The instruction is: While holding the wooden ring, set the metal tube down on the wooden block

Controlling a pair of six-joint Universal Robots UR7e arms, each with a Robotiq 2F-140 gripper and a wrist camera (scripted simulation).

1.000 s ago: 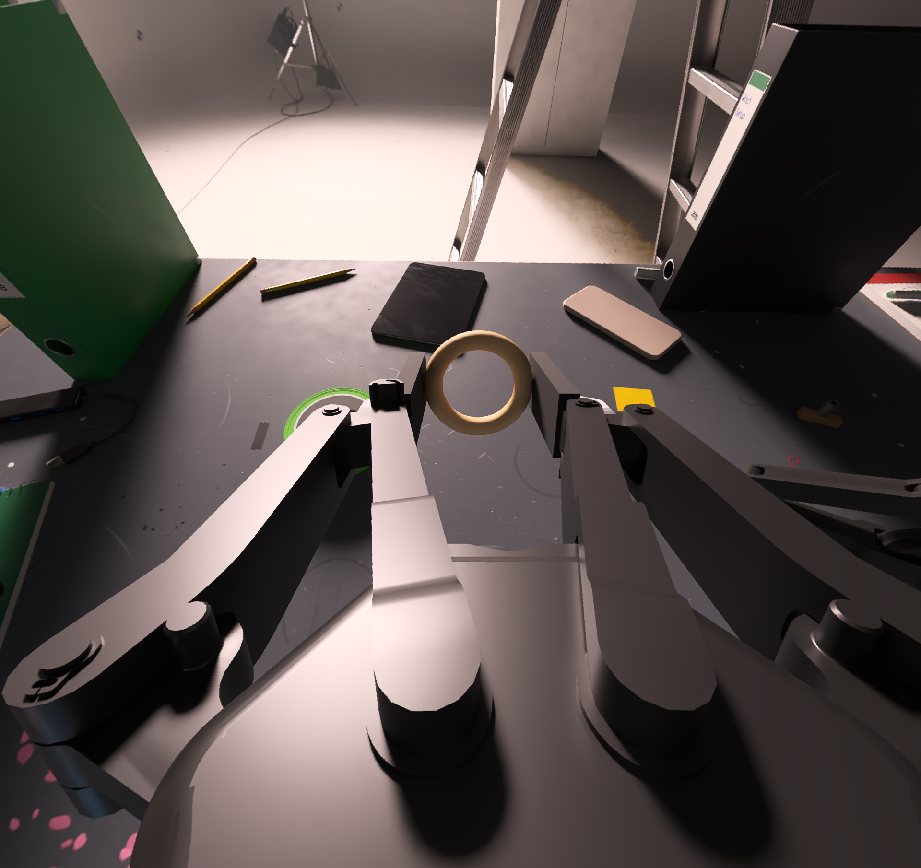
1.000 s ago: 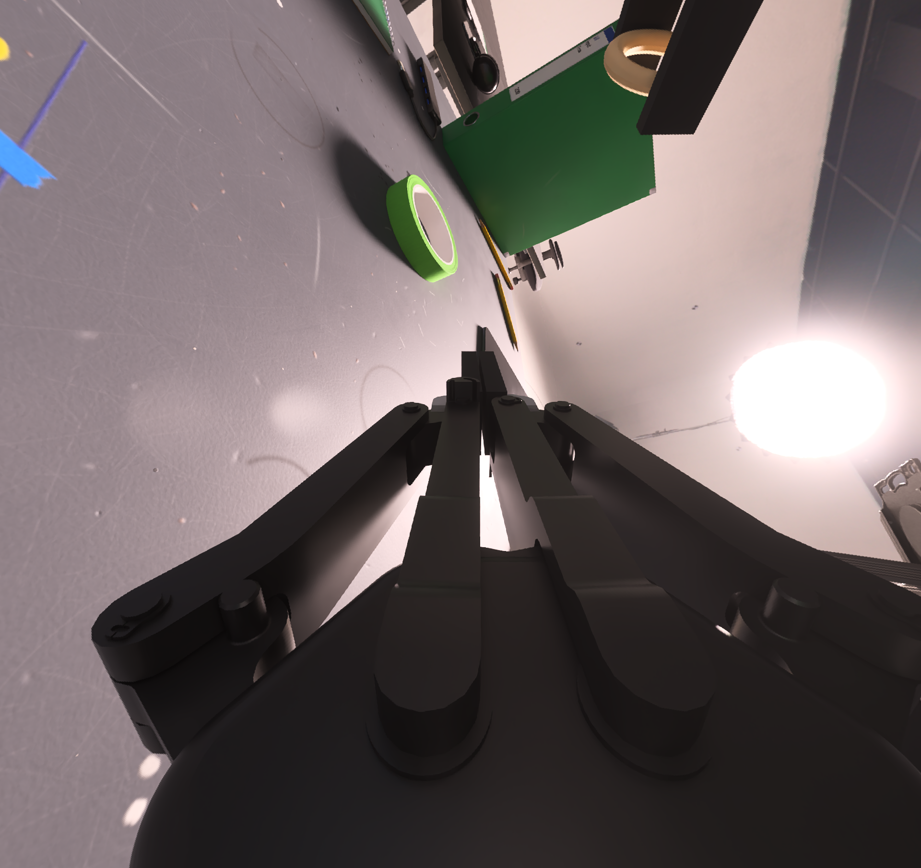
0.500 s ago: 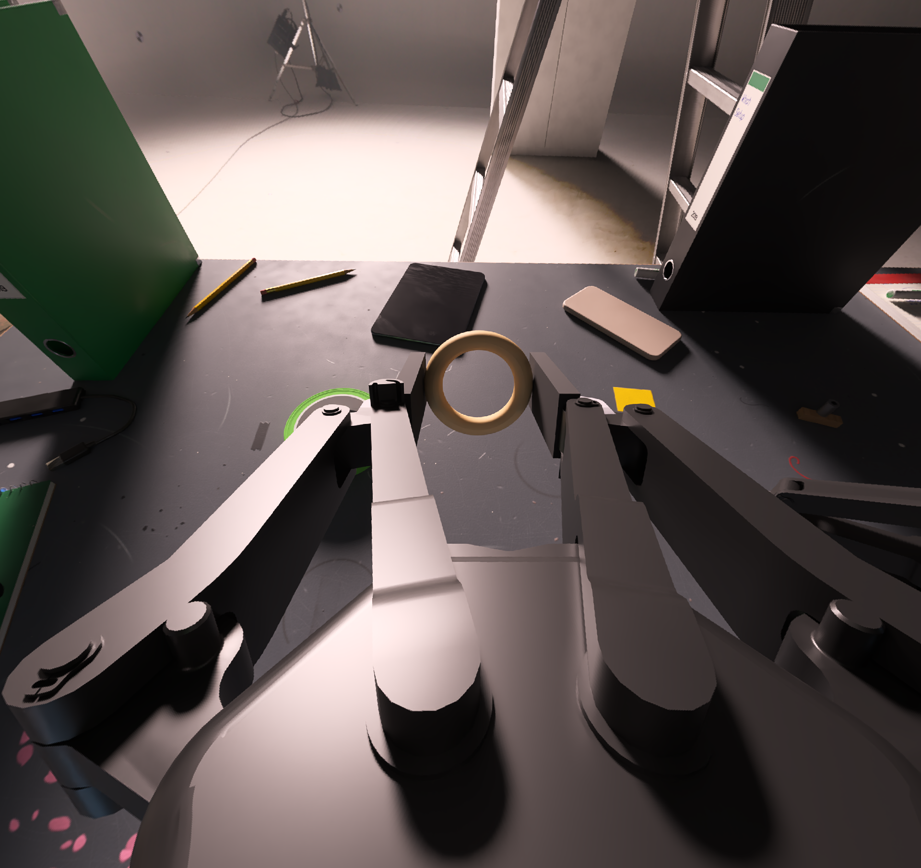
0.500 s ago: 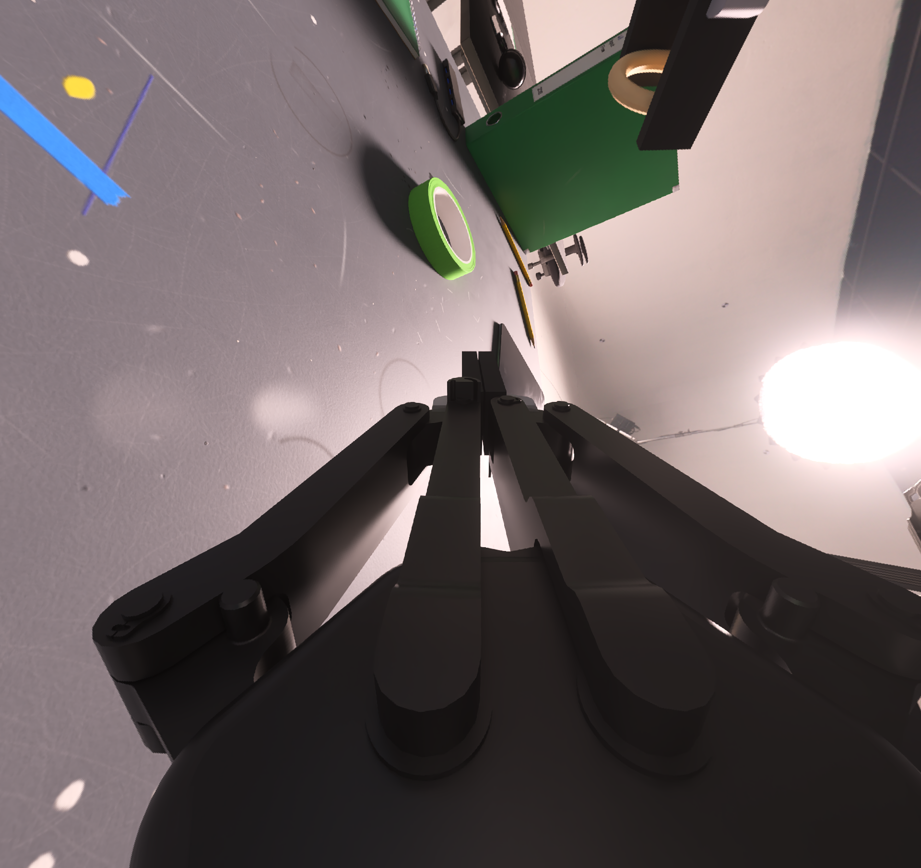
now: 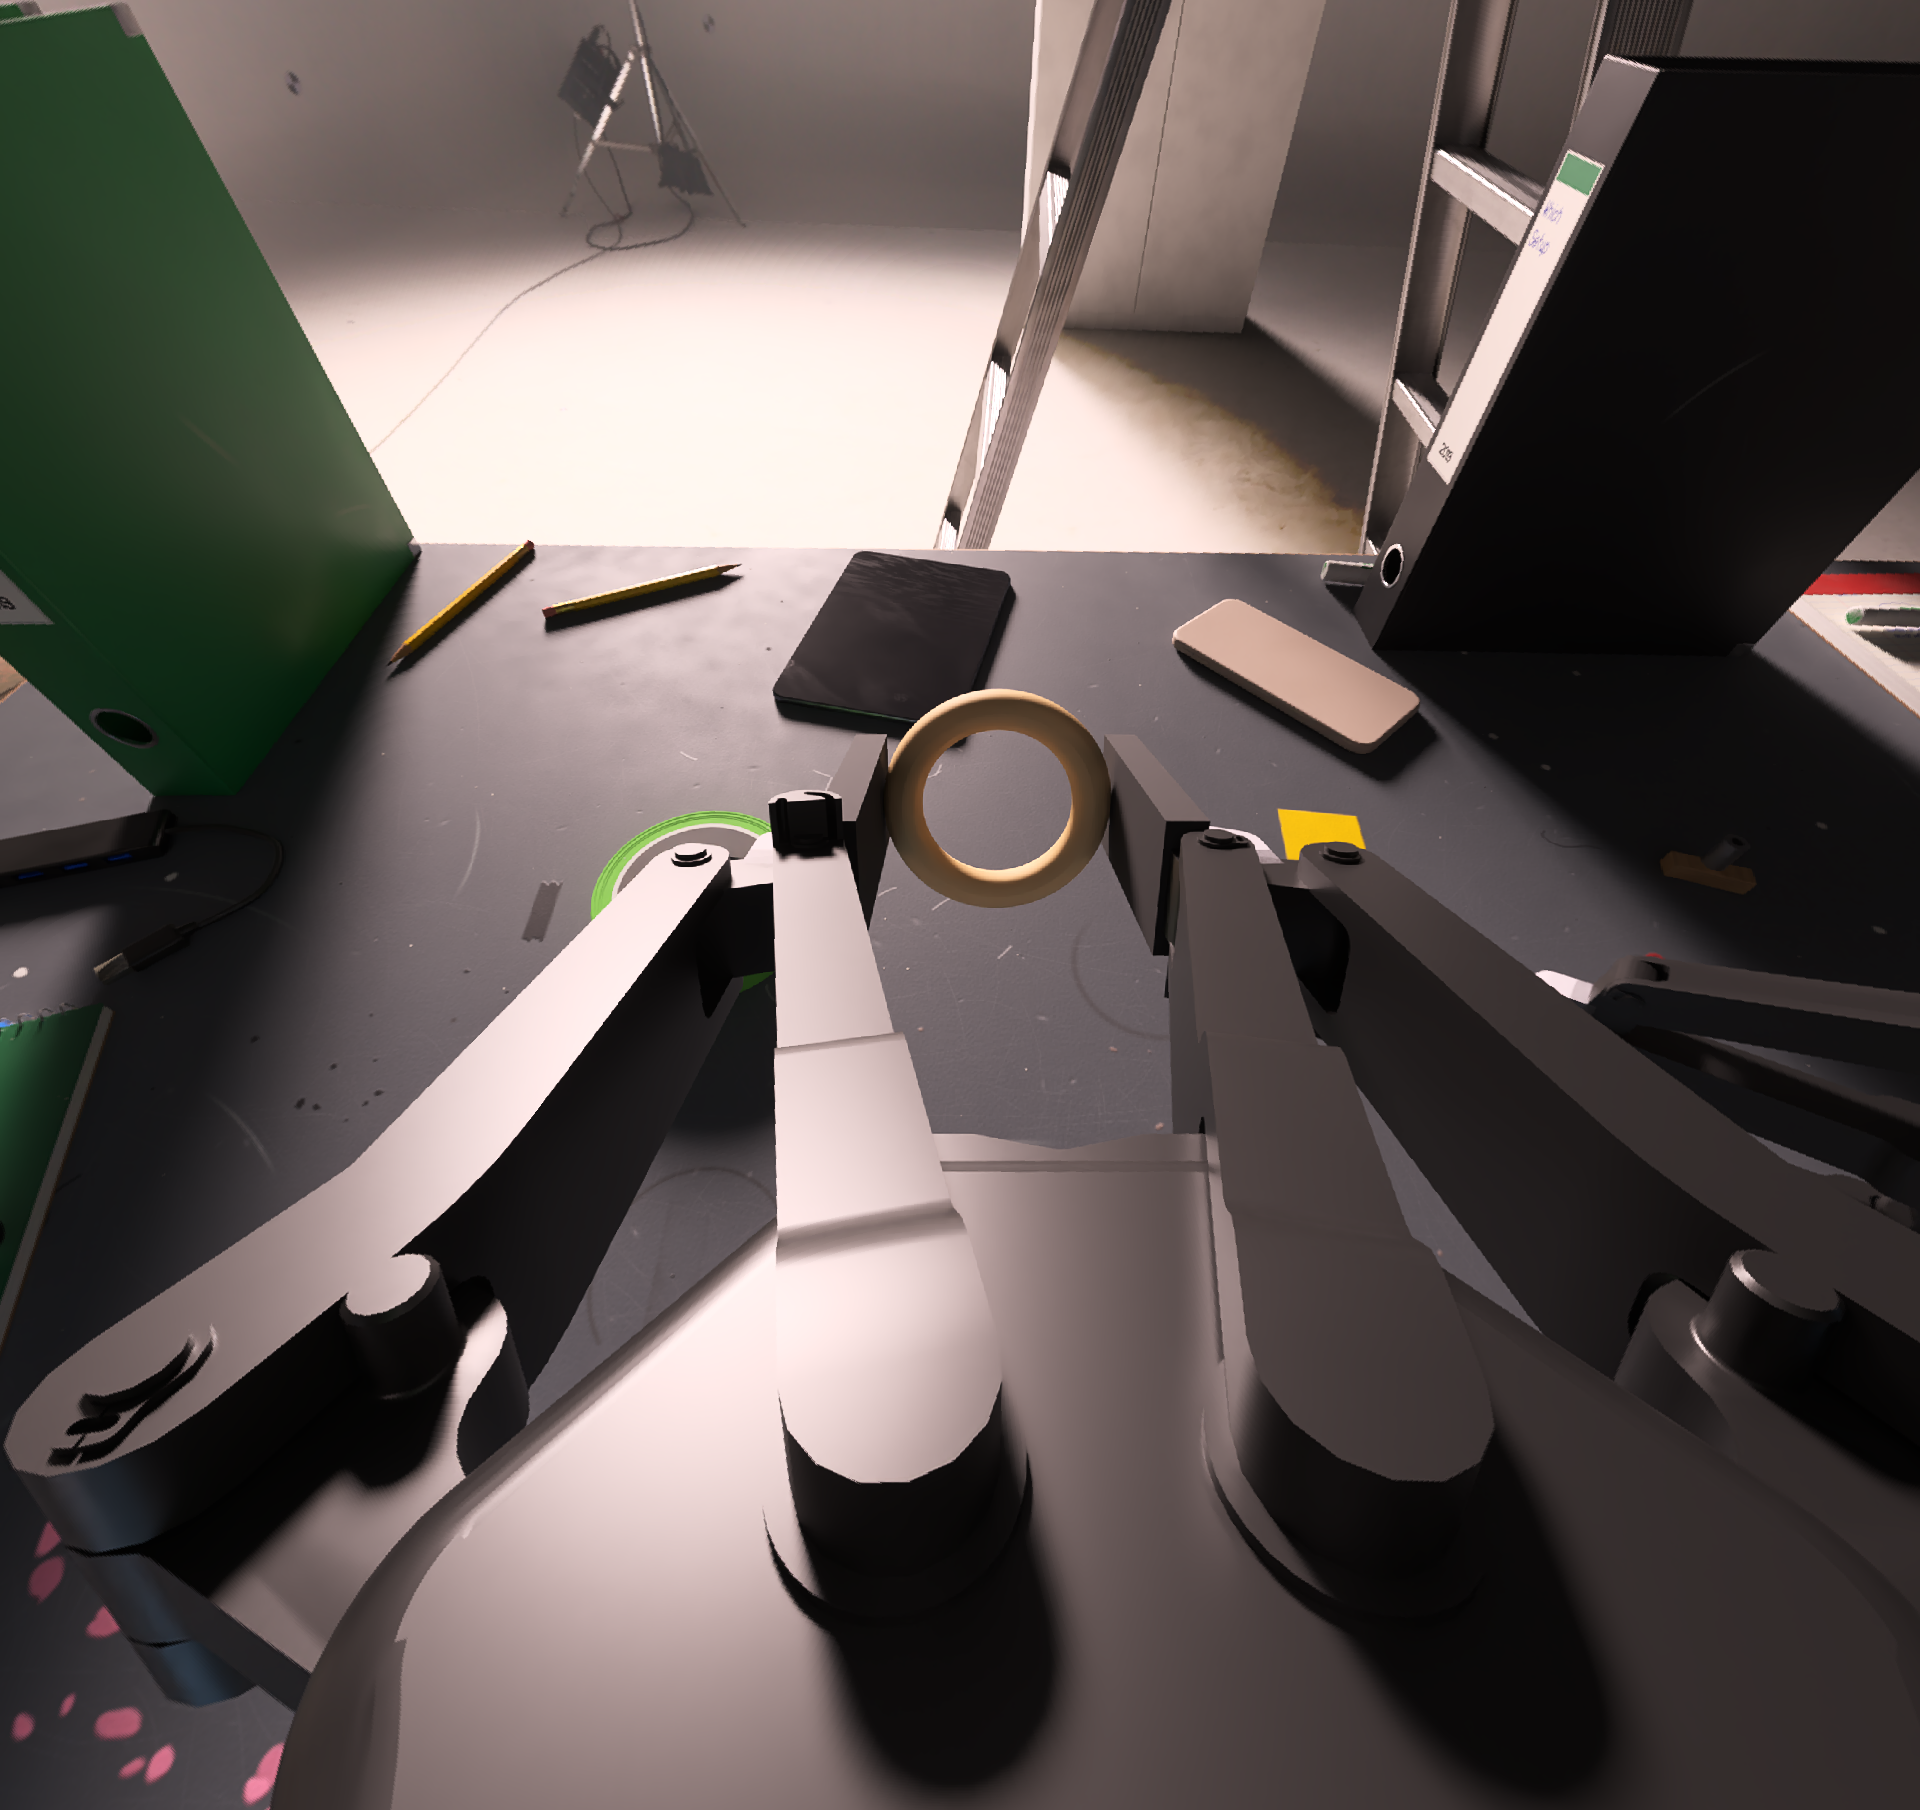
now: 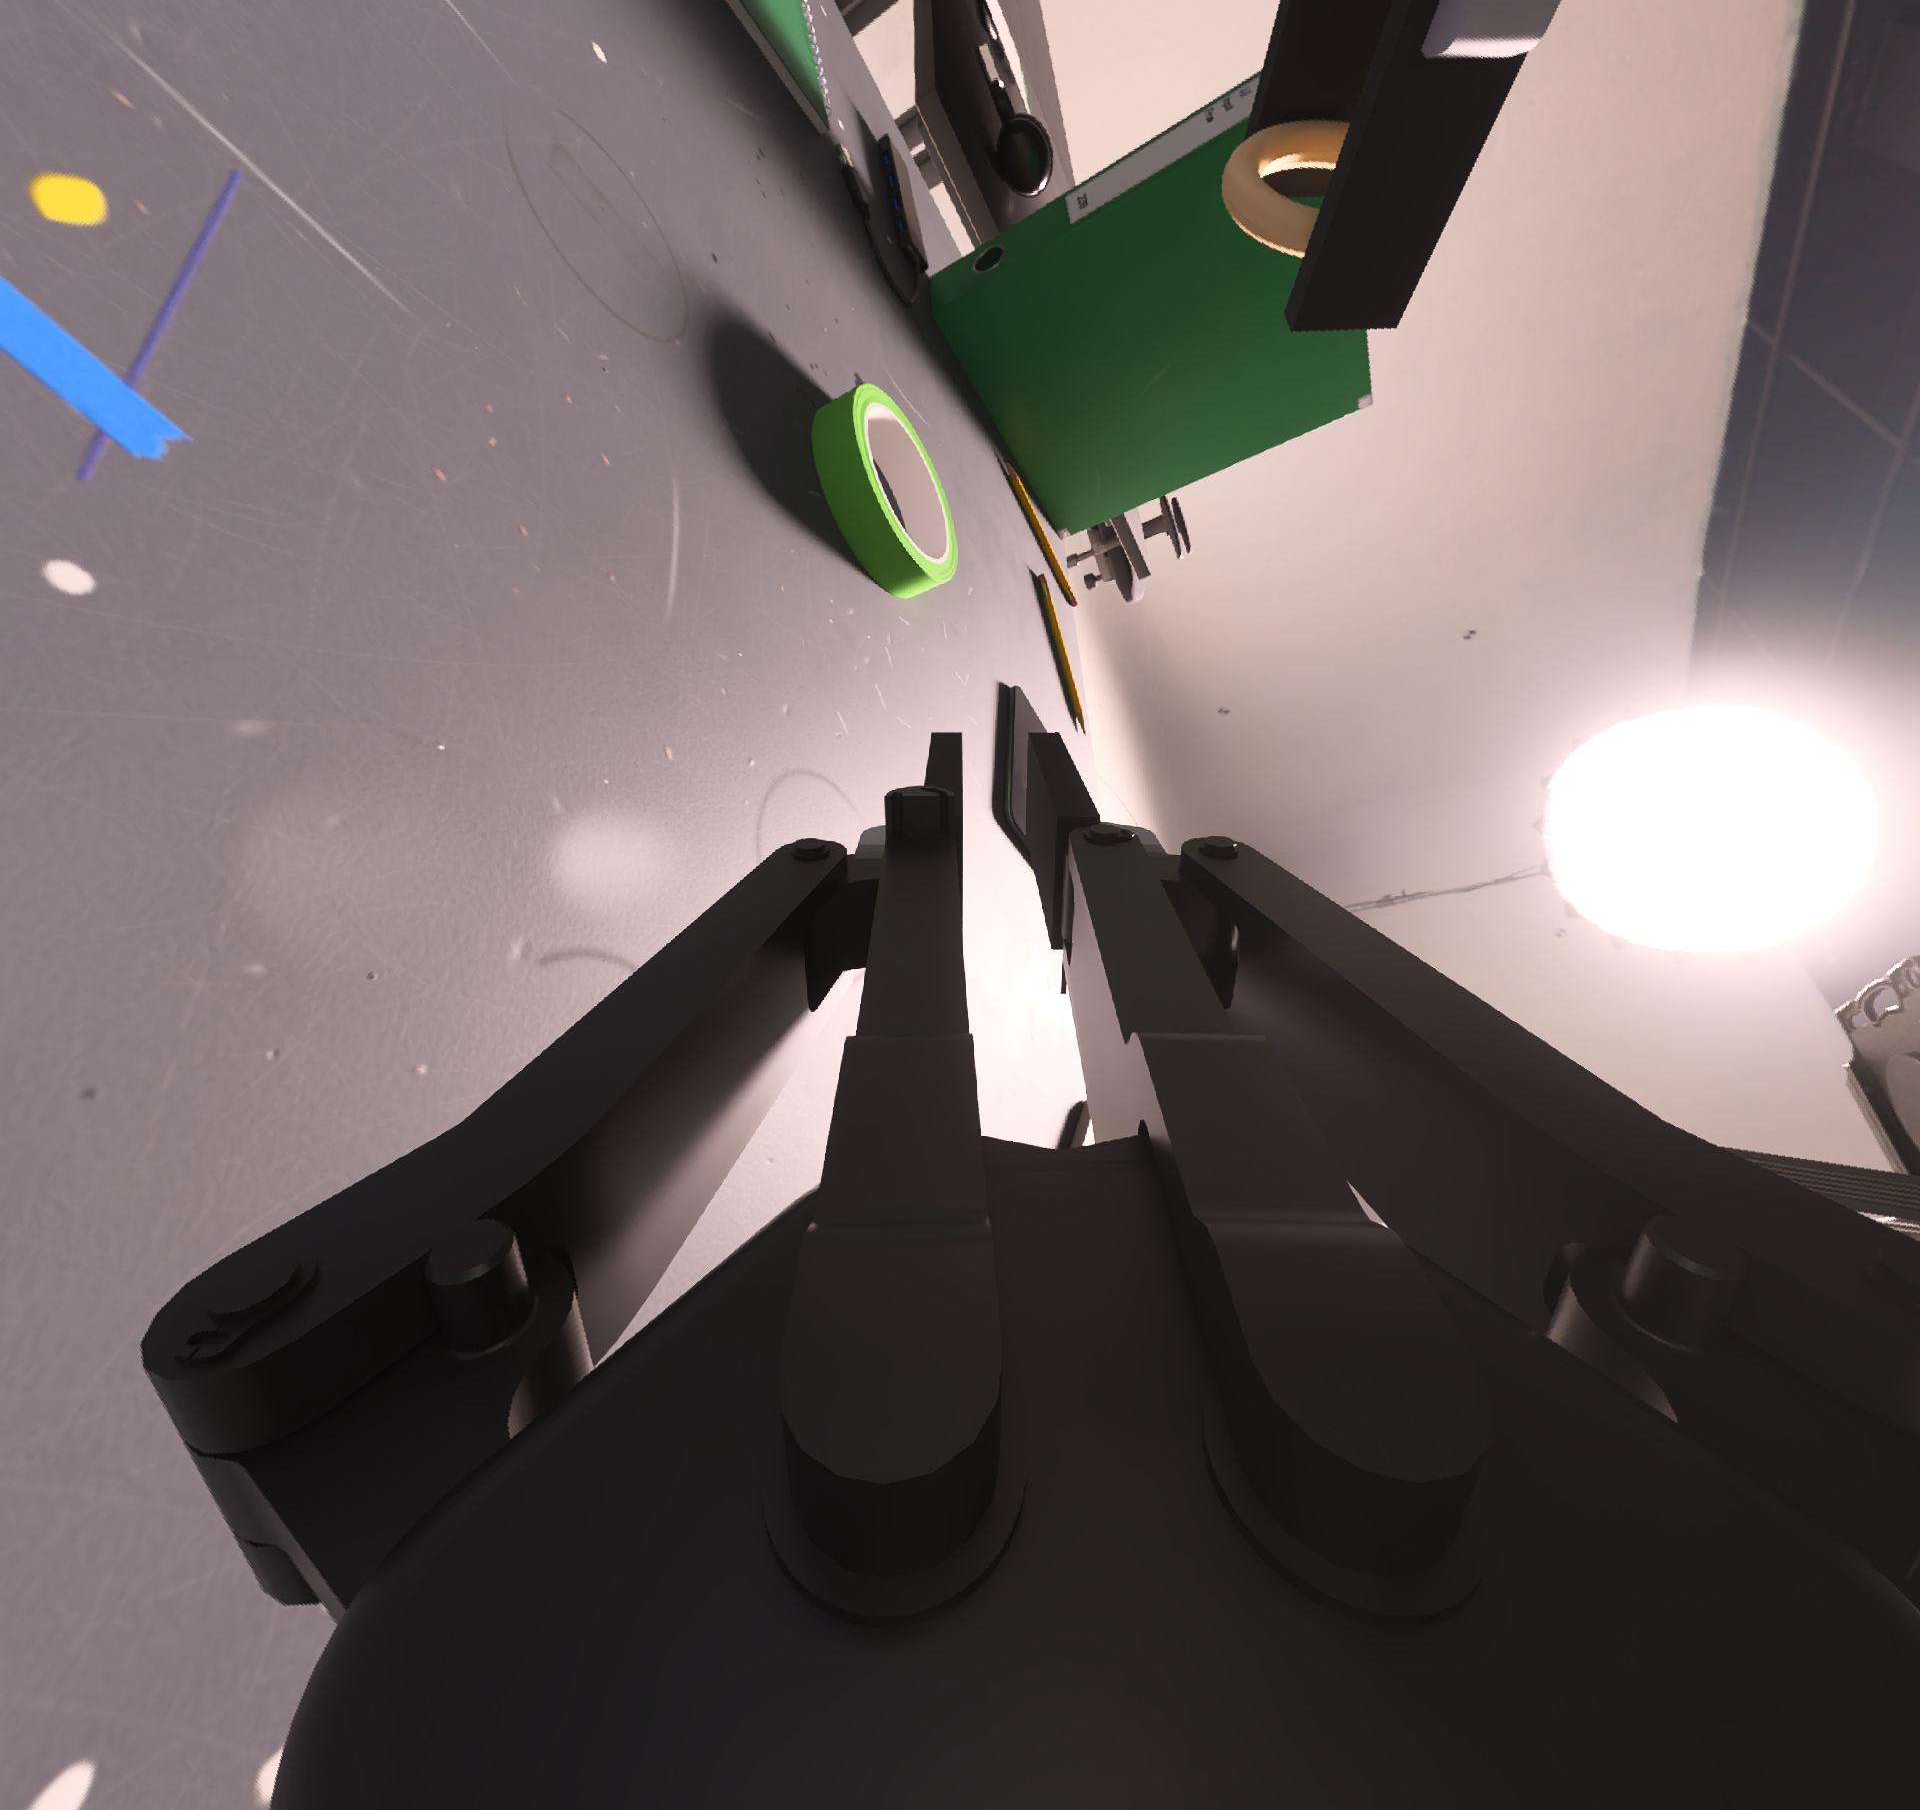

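My left gripper (image 5: 997,799) is shut on the wooden ring (image 5: 997,796) and holds it upright above the dark table (image 5: 623,721). The ring also shows in the right wrist view (image 6: 1262,191), between the left gripper's dark fingers (image 6: 1382,150). A small brown wooden block (image 5: 1704,869) lies at the right of the table with a short grey metal tube (image 5: 1727,848) on it; it is too small to see more. My right gripper (image 6: 995,763) is open by a narrow gap and empty, close over the table. Part of it shows in the left wrist view (image 5: 1766,1007).
A green binder (image 5: 156,389) stands at the left and a black binder (image 5: 1683,358) at the right. Two pencils (image 5: 639,588), a black phone (image 5: 899,638) and a beige phone (image 5: 1294,671) lie at the far edge. A green tape roll (image 6: 883,493) lies under the left gripper.
My right gripper's jaws, shut before, have parted a little, and its view has shifted along the table. My left gripper and the ring have not moved.
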